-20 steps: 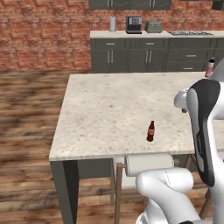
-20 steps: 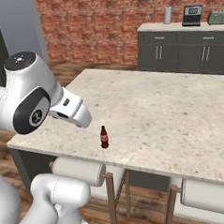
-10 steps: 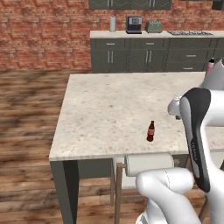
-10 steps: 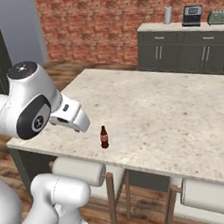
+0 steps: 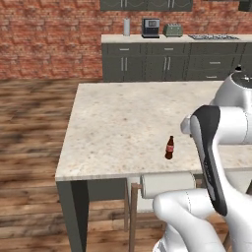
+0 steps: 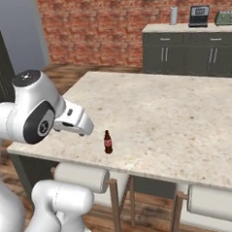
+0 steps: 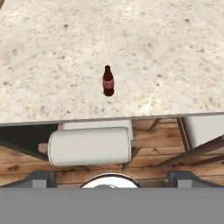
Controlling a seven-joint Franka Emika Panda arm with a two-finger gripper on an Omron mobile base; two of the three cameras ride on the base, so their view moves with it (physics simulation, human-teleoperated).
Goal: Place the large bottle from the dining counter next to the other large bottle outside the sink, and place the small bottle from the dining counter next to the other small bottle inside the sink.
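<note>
Arm has dropped and tucked lower at the frame edge of both base views; reads as lining up on the small bottle [image 7: 108, 81]. It stands upright, upper centre of hand view, near the desk [image 5: 118, 113] front edge: dark brown-red, narrow neck, red label. Hand [image 7: 109, 178] wide, empty
</note>
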